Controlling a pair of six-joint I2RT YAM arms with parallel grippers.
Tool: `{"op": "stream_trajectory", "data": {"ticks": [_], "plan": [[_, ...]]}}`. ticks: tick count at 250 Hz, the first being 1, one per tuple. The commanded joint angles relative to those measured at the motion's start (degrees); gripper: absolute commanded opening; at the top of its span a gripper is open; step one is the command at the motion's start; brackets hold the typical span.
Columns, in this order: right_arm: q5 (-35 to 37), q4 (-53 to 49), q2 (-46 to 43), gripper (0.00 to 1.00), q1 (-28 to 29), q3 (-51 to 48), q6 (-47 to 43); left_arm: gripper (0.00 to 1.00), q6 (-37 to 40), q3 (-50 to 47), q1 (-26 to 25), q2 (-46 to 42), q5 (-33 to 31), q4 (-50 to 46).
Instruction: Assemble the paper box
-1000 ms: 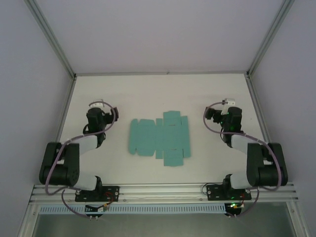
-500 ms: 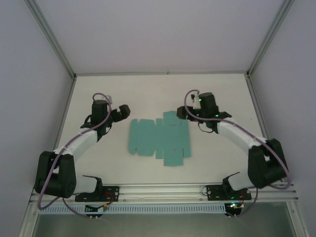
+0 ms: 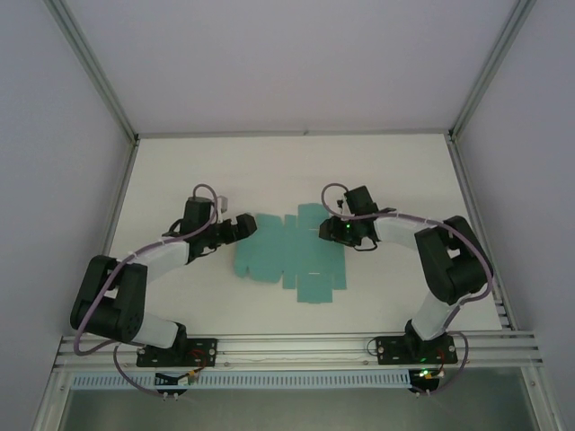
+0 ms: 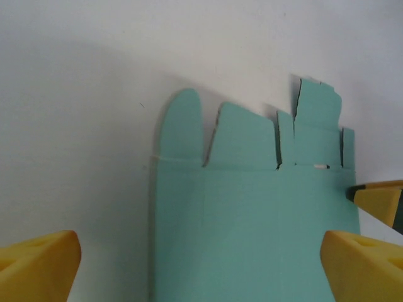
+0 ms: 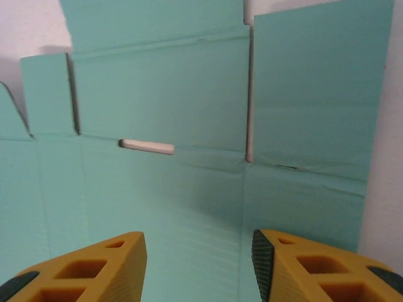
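Paper box [image 3: 292, 256] lies flat mid-frame, long axis left-right. My left gripper [image 3: 241, 228] and right gripper [image 3: 332, 232] sit at its ends, both released, seemingly equally near.

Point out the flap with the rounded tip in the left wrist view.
The leftmost flap of the paper box, at the sheet's corner. Its end curves smoothly; the flaps to its right end in straight or notched edges.

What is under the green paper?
The paper box lies flat on the white table. White shows through its little slot. Anything else beneath is covered.
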Motion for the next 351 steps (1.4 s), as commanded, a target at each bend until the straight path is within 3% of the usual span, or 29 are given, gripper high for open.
{"op": "stream_trajectory", "data": {"ticks": [1, 45, 87, 118, 141, 207, 236, 258, 282, 313, 351], "plan": [[1.5, 2.7, 1.4, 0.5, 0.1, -2.2, -0.9, 0.93, -0.8, -1.6, -0.4, 1.3, 3.8, 3.0], [1.9, 3.6, 2.8, 0.49, 0.0, -2.4, -1.4, 0.79, -5.1, -3.5, -0.5, 5.0, 12.1, 12.4], [1.9, 5.9, 3.0, 0.49, -0.4, -3.9, -1.7, 0.47, -8.0, -5.2, -0.4, 6.2, 14.7, 19.6], [-0.3, 8.5, 2.3, 0.5, -2.2, -5.5, -2.1, 0.14, -9.6, -6.0, -0.4, 4.9, 14.5, 22.3], [-3.6, 9.6, 0.9, 0.54, -4.4, -6.0, -2.6, 0.0, -9.3, -5.7, -0.4, 2.8, 14.5, 21.2], [-7.2, 2.6, -13.6, 0.75, -9.7, -4.0, -9.1, 0.0, -12.2, -3.6, -0.5, -7.0, 14.0, 21.1], [-18.5, 1.6, -19.7, 0.86, -15.8, -5.3, -9.2, 0.0, -14.0, -0.6, -0.3, -12.4, 12.6, 18.4], [-26.7, 1.8, -23.2, 0.86, -18.3, -6.3, -9.9, 0.0, -15.2, 2.0, 0.1, -15.2, 12.1, 16.1], [-28.2, 1.0, -25.7, 0.85, -18.5, -7.1, -11.6, 0.0, -18.1, 3.0, 0.3, -17.5, 13.3, 18.4], [-29.1, 0.7, -26.9, 0.75, -18.9, -6.8, -12.6, 0.0, -19.0, 5.2, 0.5, -19.1, 15.5, 17.3], [-35.1, 1.2, -26.9, 0.59, -18.8, -5.3, -14.2, 0.0, -18.8, 4.5, 0.5, -20.2, 14.8, 17.4]]}}
